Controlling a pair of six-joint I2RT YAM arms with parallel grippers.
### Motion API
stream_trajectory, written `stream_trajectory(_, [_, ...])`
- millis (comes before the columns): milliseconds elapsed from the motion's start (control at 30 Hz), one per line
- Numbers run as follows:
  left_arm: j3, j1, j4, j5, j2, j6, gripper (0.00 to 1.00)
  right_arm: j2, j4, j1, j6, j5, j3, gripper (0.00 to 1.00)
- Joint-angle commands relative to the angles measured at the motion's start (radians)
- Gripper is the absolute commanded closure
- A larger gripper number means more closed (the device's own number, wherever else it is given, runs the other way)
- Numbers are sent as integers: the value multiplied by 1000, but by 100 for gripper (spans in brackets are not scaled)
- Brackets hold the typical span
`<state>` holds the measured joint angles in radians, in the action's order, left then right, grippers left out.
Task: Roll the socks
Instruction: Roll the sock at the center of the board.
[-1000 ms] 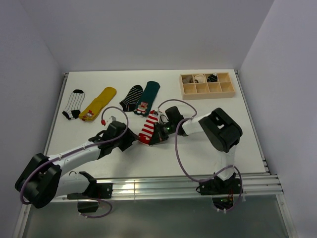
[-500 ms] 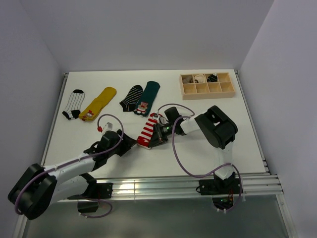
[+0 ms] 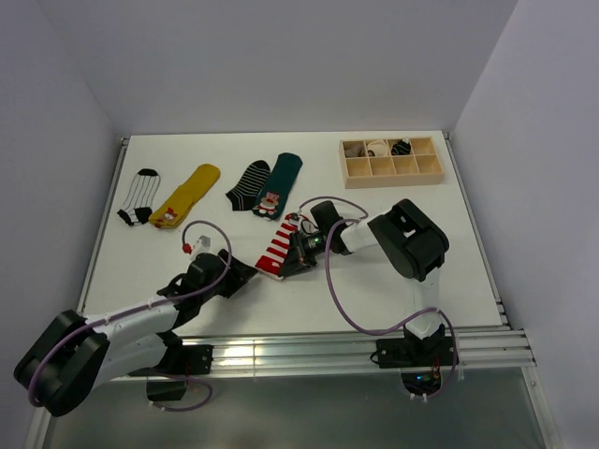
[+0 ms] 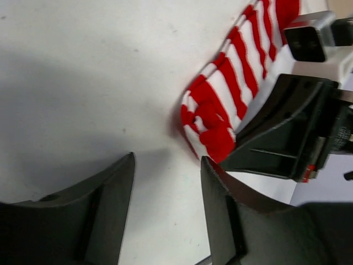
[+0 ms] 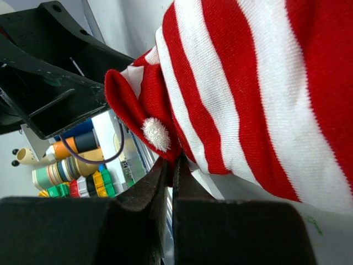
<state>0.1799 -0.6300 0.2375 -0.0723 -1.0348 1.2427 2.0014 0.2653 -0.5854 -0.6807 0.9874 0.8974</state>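
The red-and-white striped Santa sock [image 3: 279, 245] lies mid-table. My right gripper [image 3: 294, 259] is shut on its near edge; the right wrist view shows the jaws [image 5: 171, 168] pinching red fabric by a white pompom, the striped sock [image 5: 259, 83] above. My left gripper [image 3: 245, 274] is open and empty, just left of the sock's near end. In the left wrist view its gripper [image 4: 165, 185] stands over bare table, the sock [image 4: 229, 96] ahead. The dark green bear sock [image 3: 279, 181] and the black sock with thin white stripes [image 3: 248, 183] lie flat behind.
A yellow sock [image 3: 187, 194] and a white sock with black stripes [image 3: 138, 196] lie at the back left. A wooden compartment box [image 3: 391, 160] with rolled socks in its back row stands at the back right. White walls enclose the table.
My left arm has drawn back toward the near left, its gripper now just short of the sock. My right gripper has stayed in place, still holding the sock's edge.
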Motion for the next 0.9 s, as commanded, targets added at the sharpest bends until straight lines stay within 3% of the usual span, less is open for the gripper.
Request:
stream_trajectory(0, [23,-2,83,9,-68,17,45,10,38,1,-29,2,25,100])
stream_trajectory(267, [21,-2,230,55,-200,50,47,20,60,1,-46,-4,18,100])
stream_trajectory(867, [-36,-2,332,42,-217,112,44,45,40,-4,-60,-32,15,100])
